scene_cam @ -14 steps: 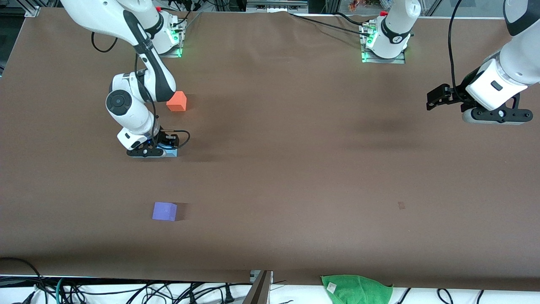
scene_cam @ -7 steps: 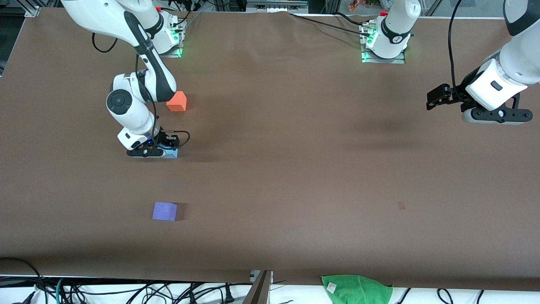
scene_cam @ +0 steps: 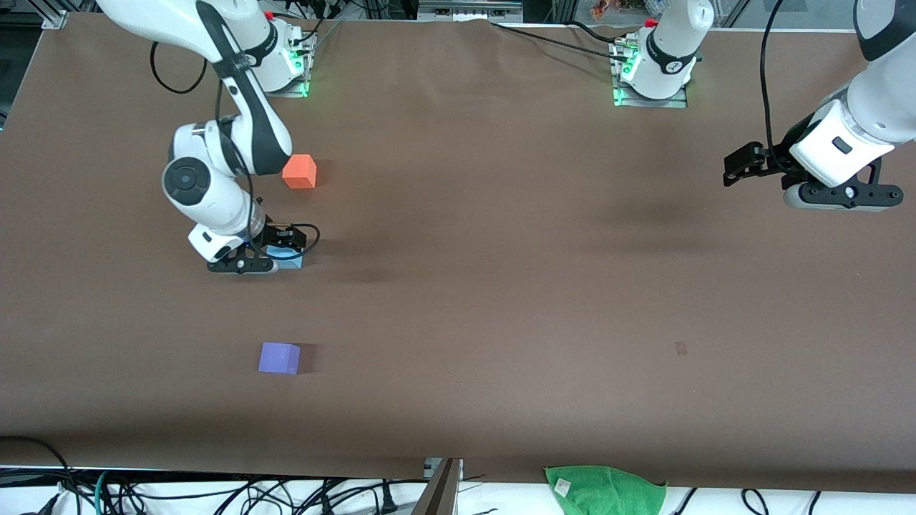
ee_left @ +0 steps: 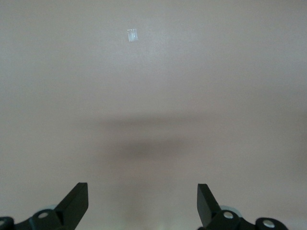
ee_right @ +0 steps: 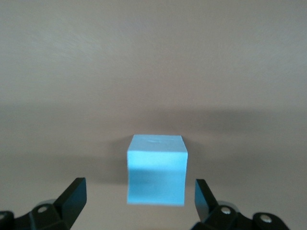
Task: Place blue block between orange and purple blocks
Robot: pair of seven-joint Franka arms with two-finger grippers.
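Right gripper (scene_cam: 275,259) low over the blue block (scene_cam: 286,257), jaws spread and gripping nothing.

The blue block sits on the brown surface (scene_cam: 501,286) toward the right arm's end, between the orange block (scene_cam: 300,172), which is farther from the front camera, and the purple block (scene_cam: 279,357), which is nearer. In the right wrist view the block (ee_right: 156,169) lies between the two spread fingertips (ee_right: 74,194) with a gap on each side. The likely risk is a nudge: a fingertip that catches a top edge while the gripper lifts away could drag or tip the block out of line with the other two. The right arm bends down steeply from its base, wrist pointing at the surface. The left gripper (scene_cam: 737,168) waits in the air over the left arm's end of the surface, jaws spread and empty.
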